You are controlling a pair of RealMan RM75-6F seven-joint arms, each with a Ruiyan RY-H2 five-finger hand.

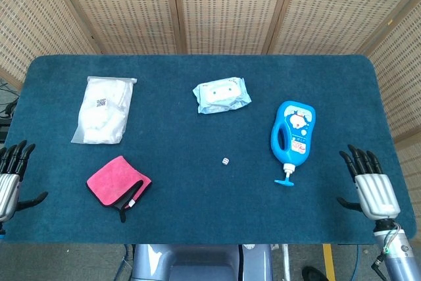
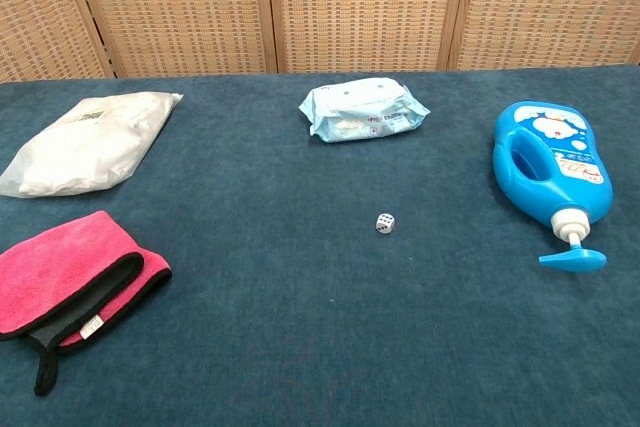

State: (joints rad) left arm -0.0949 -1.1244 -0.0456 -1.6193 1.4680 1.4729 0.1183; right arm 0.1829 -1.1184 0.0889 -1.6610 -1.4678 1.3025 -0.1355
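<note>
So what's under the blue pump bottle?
The blue pump bottle lies on its side on the dark blue table cloth. Only cloth shows around it; whatever is directly beneath is covered.

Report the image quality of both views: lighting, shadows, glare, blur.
Head view: even, soft light, only faint shadows beside the blue pump bottle and the pink cloth; the right hand and left hand are sharp, no motion blur. Chest view: equally sharp; mild sheen on the white plastic bag, and the die shows pips.
</note>
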